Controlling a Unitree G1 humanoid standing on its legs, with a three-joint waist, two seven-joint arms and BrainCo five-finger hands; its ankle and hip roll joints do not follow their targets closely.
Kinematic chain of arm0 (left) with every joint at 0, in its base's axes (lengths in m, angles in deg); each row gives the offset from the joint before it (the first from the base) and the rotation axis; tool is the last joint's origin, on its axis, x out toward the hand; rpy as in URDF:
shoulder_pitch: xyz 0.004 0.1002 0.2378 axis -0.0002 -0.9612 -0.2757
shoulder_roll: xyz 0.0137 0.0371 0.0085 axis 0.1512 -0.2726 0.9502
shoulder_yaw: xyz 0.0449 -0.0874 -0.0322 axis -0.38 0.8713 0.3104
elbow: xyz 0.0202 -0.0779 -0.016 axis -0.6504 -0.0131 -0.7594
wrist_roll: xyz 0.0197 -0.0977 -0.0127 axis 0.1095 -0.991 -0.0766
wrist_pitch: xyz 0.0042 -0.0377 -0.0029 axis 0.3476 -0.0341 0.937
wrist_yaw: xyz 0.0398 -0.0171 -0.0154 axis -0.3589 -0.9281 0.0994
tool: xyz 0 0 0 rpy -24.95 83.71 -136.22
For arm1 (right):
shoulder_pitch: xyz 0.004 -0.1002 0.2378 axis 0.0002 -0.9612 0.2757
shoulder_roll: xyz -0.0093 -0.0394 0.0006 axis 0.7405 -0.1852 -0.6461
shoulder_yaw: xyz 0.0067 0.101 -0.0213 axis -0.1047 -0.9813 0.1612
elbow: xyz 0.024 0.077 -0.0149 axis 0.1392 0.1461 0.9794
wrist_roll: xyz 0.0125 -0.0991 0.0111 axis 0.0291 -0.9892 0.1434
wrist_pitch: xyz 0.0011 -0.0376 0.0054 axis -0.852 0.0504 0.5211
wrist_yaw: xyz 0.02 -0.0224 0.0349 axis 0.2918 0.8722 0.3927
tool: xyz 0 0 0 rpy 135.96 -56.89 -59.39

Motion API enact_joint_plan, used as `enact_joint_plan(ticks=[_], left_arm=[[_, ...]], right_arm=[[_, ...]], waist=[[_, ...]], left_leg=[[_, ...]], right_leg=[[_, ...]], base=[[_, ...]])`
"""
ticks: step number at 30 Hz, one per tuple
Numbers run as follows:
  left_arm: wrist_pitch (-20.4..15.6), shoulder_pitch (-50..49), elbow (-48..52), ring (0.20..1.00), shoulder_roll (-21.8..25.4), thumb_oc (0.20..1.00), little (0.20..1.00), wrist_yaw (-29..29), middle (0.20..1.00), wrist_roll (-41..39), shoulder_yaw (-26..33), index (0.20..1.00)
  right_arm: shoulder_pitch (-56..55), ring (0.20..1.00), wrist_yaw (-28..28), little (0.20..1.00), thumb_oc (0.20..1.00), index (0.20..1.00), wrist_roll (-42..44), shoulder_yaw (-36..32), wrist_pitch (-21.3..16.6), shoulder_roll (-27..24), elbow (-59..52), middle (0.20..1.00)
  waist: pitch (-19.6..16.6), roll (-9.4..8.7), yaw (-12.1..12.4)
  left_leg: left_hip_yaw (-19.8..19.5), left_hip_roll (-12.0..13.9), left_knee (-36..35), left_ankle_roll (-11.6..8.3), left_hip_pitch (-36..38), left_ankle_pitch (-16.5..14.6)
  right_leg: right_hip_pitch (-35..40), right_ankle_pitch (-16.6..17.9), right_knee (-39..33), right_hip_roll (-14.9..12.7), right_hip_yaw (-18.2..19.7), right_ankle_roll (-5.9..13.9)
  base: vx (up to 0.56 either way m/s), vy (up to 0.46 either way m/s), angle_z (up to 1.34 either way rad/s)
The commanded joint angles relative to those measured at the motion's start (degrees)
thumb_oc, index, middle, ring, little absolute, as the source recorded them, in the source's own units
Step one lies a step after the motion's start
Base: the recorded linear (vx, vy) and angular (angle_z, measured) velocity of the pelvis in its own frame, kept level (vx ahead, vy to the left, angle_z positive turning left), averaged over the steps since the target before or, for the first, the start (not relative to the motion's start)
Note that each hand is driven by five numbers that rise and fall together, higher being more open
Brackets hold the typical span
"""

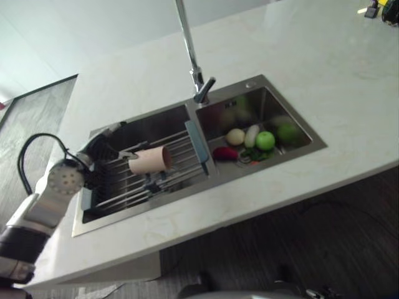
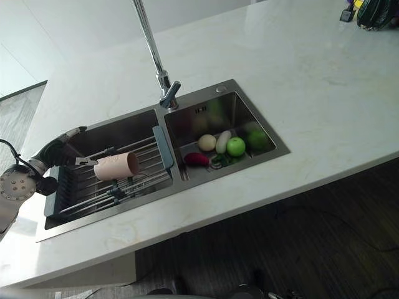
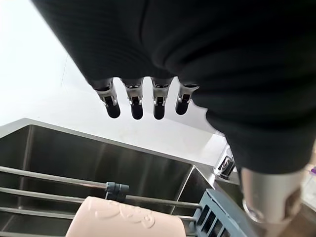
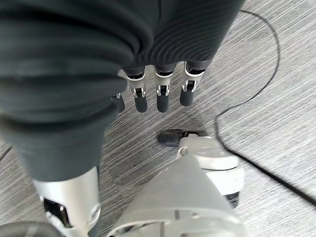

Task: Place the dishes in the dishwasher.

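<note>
the eye views show a green apple [image 1: 265, 140] in the sink [image 1: 293, 119]. the left hand [image 3: 148, 98] is beside the pink cup [image 1: 150, 159], fingers [image 3: 134, 106] straight, holding nothing. the right hand [image 4: 153, 94] points at the floor, fingers straight.

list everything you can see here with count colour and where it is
cup: 1, pale pink, on its side on the rack in the left basin
rack: 1, metal bars with blue-grey ends, across the left basin
sink: 1, steel, two basins, set in the counter
faucet: 1, silver, behind the divider
produce: several pieces, green, cream, dark red, right basin
counter: 1, white
dark items: far counter corner, unclear
left hand: open, by the cup
right hand: open, above the floor
</note>
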Motion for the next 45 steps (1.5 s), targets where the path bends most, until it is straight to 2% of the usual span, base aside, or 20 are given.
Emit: enact_joint_plan(ticks=[1, 5, 12, 17, 21, 30, 45], left_arm=[[-0.5, 6.8, -2.6, 1.0, 1.3, 1.0, 1.0, -0.1, 1.0, 5.4, 1.2, 1.0], [0.9, 10.0, -3.0, 1.0, 2.2, 1.0, 1.0, 0.2, 1.0, 7.6, -2.7, 1.0], [1.1, 11.0, -3.9, 1.0, 4.2, 1.0, 1.0, -0.7, 1.0, 7.8, -4.4, 1.0], [1.9, 11.8, -7.2, 1.0, 3.5, 1.0, 1.0, 2.6, 1.0, 8.7, -6.1, 1.0], [1.8, 12.6, -8.1, 1.0, 3.2, 1.0, 1.0, 3.0, 1.0, 9.5, -6.1, 1.0], [3.8, 11.4, -5.7, 1.0, 3.9, 1.0, 1.0, 0.8, 1.0, 11.0, -5.0, 1.0], [2.9, 10.8, -7.6, 1.0, 5.3, 1.0, 1.0, -0.1, 1.0, 12.9, -4.9, 1.0]], right_arm=[[1.7, 1.0, -1.3, 1.0, 1.0, 1.0, 1.2, -1.8, -2.6, -0.8, -0.6, 1.0], [2.6, 1.0, -2.2, 1.0, 1.0, 1.0, 3.6, -2.2, -2.3, -2.8, -2.8, 1.0], [2.6, 1.0, -2.6, 1.0, 1.0, 1.0, 4.3, -2.7, -1.3, -4.3, -5.3, 1.0], [3.8, 1.0, -3.0, 1.0, 1.0, 1.0, 6.4, -2.6, -1.1, -5.4, -7.0, 1.0], [4.3, 1.0, -2.8, 1.0, 1.0, 1.0, 6.6, -2.5, -1.0, -5.1, -8.0, 1.0], [4.2, 1.0, -3.4, 1.0, 1.0, 1.0, 6.3, -2.9, -0.7, -5.1, -8.7, 1.0], [5.8, 1.0, -3.7, 1.0, 1.0, 1.0, 7.6, -2.4, -0.1, -5.6, -10.2, 1.0]], waist=[[2.1, -2.11, -0.8], [3.9, -1.6, -1.6], [5.3, -1.05, -1.8], [7.4, -1.2, -1.9], [8.6, -1.75, -1.7], [8.6, -2.1, -1.0], [9.7, -2.26, -0.3]], left_leg=[[-2.2, 1.3, 1.5, 0.47, -0.9, -4.2], [-2.0, 1.3, 1.9, 0.17, -2.6, -3.7], [-2.5, 0.8, 2.2, 0.22, -3.5, -3.5], [-2.8, 1.1, 2.7, -0.2, -5.4, -3.0], [-3.3, 1.3, 3.0, -0.3, -6.6, -2.7], [-4.4, 1.5, 3.7, -0.4, -6.9, -2.7], [-5.4, 1.6, 3.6, -0.53, -7.8, -2.4]], right_leg=[[-1.6, -3.7, 6.7, -5.0, -3.9, 3.54], [-3.7, -3.1, 7.2, -5.9, -3.7, 3.88], [-4.6, -2.8, 7.4, -6.2, -3.3, 4.04], [-6.8, -2.7, 8.4, -6.4, -3.0, 4.14], [-8.0, -3.0, 9.2, -6.1, -2.8, 4.11], [-7.6, -3.5, 9.8, -5.7, -3.1, 3.95], [-8.5, -3.8, 10.5, -5.5, -3.1, 3.97]], base=[[-0.01, 0.03, -0.13], [-0.07, 0.053, -0.1], [-0.01, 0.033, -0.02], [-0.05, 0.06, -0.04], [-0.07, 0.022, -0.04], [0.0, 0.002, 0.0], [-0.01, 0.013, 0.04]])
